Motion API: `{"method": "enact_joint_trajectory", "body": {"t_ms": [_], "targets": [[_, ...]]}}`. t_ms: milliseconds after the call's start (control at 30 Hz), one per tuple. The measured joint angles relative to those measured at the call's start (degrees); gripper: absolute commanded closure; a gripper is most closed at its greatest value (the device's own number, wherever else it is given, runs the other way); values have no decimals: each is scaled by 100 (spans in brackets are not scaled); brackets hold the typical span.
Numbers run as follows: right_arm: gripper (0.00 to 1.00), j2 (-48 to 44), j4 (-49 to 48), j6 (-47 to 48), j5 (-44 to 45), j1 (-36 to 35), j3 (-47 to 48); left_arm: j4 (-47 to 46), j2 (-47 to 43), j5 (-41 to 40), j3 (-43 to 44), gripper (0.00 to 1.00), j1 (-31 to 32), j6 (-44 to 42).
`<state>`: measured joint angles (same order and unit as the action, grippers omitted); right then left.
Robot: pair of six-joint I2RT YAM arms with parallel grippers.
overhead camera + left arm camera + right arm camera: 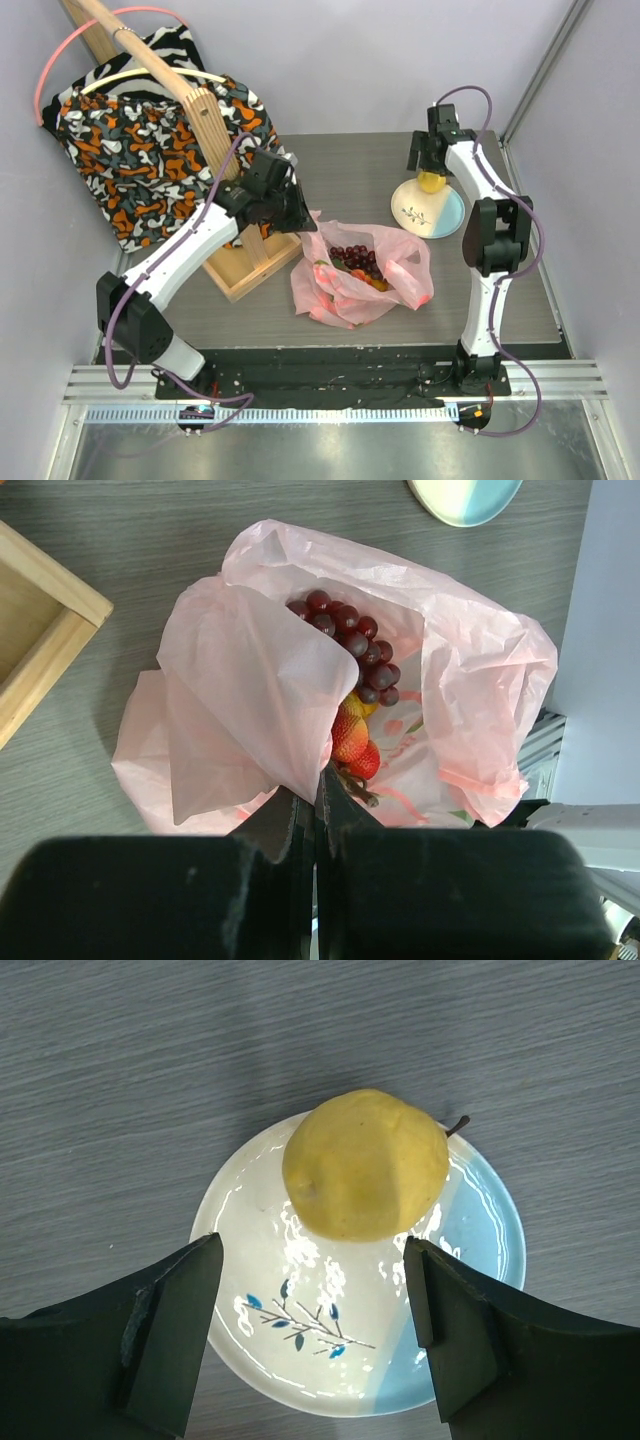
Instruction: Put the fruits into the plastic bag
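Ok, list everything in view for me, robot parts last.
plastic bag: one, translucent pink, mid-table, mouth open
grape bunch: one, dark red-purple, inside the bag
strawberries: at least two, red, inside the bag beside the bunch
yellow fruit: one, yellow, on the plate
plate: one, cream and pale blue, far right of the table
patterned cloth: one, orange, black and white, far left
wooden frame: one, light wood, left of the bag
table: one, grey woodgrain
left gripper: one, black, shut on the bag's edge
right gripper: one, black, open over the plate
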<state>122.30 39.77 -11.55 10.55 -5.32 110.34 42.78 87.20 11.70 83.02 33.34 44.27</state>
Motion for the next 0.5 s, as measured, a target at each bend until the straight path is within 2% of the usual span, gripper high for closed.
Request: {"method": "enact_joint_trajectory", "body": {"t_ms": [500], "targets": [[16,734,282,205,59,256,839,260,527,-7,590,100,28,-168]]}}
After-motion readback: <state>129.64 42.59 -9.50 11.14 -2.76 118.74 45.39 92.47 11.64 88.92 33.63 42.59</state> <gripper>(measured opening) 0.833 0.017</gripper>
